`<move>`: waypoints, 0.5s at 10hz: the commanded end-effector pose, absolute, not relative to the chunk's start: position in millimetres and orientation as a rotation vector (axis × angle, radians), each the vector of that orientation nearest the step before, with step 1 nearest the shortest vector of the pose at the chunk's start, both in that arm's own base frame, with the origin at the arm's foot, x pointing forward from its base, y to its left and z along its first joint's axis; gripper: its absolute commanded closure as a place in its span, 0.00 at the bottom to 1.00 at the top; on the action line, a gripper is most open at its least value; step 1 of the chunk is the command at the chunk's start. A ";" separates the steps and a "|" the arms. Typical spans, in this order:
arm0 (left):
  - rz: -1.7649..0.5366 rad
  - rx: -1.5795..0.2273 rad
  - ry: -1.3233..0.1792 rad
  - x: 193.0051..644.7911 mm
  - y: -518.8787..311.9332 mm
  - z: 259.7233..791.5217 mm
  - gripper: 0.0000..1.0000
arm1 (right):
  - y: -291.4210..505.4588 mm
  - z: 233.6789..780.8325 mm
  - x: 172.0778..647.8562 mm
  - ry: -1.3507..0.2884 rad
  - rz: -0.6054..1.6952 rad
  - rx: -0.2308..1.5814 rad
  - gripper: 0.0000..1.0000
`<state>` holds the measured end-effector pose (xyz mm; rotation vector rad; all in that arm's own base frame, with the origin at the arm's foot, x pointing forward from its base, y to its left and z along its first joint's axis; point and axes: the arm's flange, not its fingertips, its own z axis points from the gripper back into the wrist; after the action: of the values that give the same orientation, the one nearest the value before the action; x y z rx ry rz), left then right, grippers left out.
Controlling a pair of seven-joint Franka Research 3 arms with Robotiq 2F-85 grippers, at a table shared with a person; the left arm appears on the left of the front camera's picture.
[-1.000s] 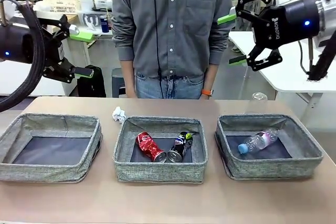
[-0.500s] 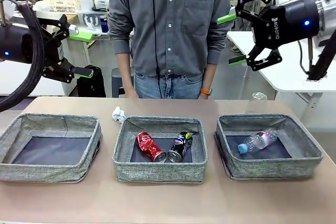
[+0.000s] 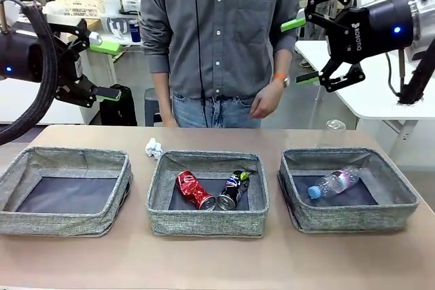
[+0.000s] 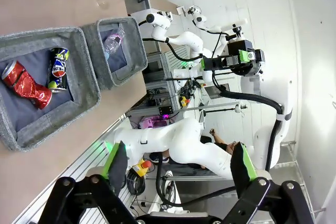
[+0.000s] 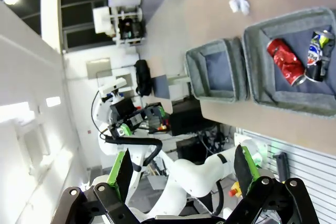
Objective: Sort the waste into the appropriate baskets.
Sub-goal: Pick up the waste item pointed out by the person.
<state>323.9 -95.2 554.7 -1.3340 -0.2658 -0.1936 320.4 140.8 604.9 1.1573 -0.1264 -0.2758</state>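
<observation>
Three grey woven baskets stand in a row: the left one (image 3: 61, 222) holds nothing, the middle one (image 3: 207, 223) holds a crushed red can (image 3: 195, 190) and a crushed dark can (image 3: 232, 189), and the right one (image 3: 353, 216) holds a clear bottle (image 3: 334, 183) with a blue cap. Crumpled white paper (image 3: 153, 147) lies on the table behind the middle basket's left corner. A clear cup (image 3: 334, 132) stands behind the right basket. My left gripper (image 3: 109, 69) hangs open high at the left. High at the right, my right gripper (image 3: 299, 51) is also open and holds nothing.
A person in a grey shirt stands at the far edge, one hand (image 3: 264, 105) held at waist height above the table. Bare tabletop runs in front of the baskets. The left wrist view looks down on the cans (image 4: 56, 66) and bottle (image 4: 113, 41); the right wrist view takes in the paper (image 5: 239, 3).
The person has bent one arm and brought that hand forward to waist height. Both arms and all the litter stay where they were.
</observation>
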 end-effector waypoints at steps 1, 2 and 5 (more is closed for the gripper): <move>-0.184 -1.335 -0.264 323.2 -95.4 557.2 0.00 | 143.6 606.4 323.3 -0.120 -0.276 1.178 0.00; -0.184 -1.335 -0.264 323.2 -95.4 557.2 0.00 | 143.6 606.4 323.3 -0.120 -0.276 1.178 0.00; -0.184 -1.335 -0.264 323.2 -95.4 557.2 0.00 | 143.6 606.4 323.3 -0.120 -0.276 1.178 0.00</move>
<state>323.9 -95.2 554.7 -1.3340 -0.2658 -0.1936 320.4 140.8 604.9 1.1573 -0.1264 -0.2758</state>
